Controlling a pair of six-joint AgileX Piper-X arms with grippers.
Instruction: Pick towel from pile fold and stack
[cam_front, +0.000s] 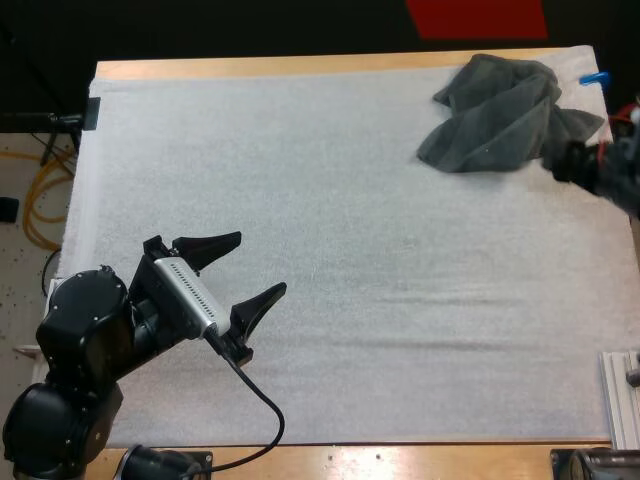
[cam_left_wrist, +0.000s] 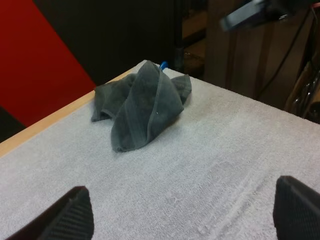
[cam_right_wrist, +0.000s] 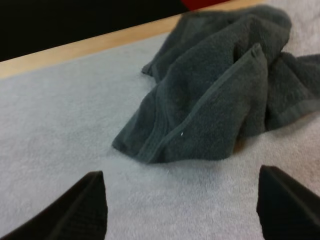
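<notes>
A crumpled dark grey-green towel (cam_front: 500, 115) lies at the mat's far right corner, near the table's far edge. In the left wrist view the towel (cam_left_wrist: 145, 105) sits far off across the mat, beyond my left gripper (cam_left_wrist: 182, 215), whose fingers stand wide apart and hold nothing. In the high view that left gripper (cam_front: 260, 262) hovers open over the mat's near left part. My right gripper (cam_front: 560, 160) comes in at the right edge, close beside the towel's right side. The right wrist view has the towel (cam_right_wrist: 215, 100) just ahead of the right gripper (cam_right_wrist: 180, 210), open and clear of the cloth.
The white mat (cam_front: 380, 280) covers most of the wooden table (cam_front: 300, 66). A metal rail (cam_front: 620, 395) stands at the near right edge. A small black clamp (cam_front: 92, 112) sits at the far left corner of the mat.
</notes>
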